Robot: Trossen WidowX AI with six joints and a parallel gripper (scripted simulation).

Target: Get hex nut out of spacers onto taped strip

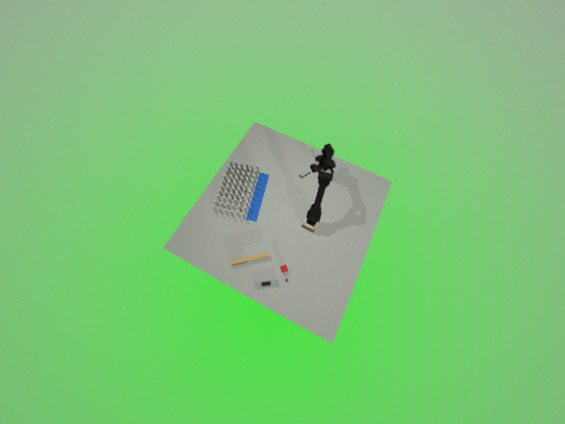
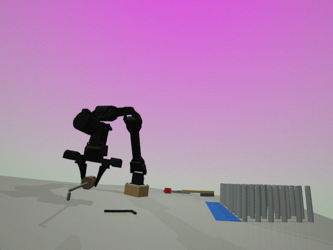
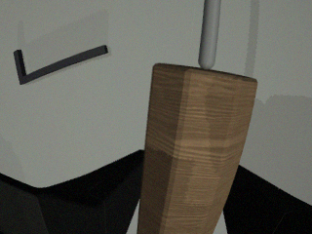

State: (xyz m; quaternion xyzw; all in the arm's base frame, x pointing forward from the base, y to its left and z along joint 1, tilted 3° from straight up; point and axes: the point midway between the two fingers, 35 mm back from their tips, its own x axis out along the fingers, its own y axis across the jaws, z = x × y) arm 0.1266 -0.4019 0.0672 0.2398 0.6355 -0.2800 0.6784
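Observation:
My gripper point(image 2: 89, 183) is shut on the wooden handle point(image 2: 88, 182) point(image 3: 200, 146) of a hook tool and holds it above the table. The tool's grey rod point(image 2: 77, 186) point(image 3: 210, 34) runs out from the handle, with a short bent tip point(image 2: 68, 196) pointing down in the exterior view. The standing grey spacers point(image 1: 236, 192) point(image 2: 258, 204) form a dense field, far from my gripper. The blue taped strip point(image 1: 258, 198) point(image 2: 221, 212) lies along the field's front edge. The hex nut cannot be made out in any view.
A black L-shaped key point(image 1: 304, 174) point(image 2: 118, 211) point(image 3: 63, 64) lies on the table near the held tool. A tan bar point(image 1: 250, 259) point(image 2: 197, 191), a red block point(image 1: 283, 268) point(image 2: 167, 190) and a small dark block point(image 1: 266, 283) are on the far side, beyond the arm's base point(image 2: 136, 190).

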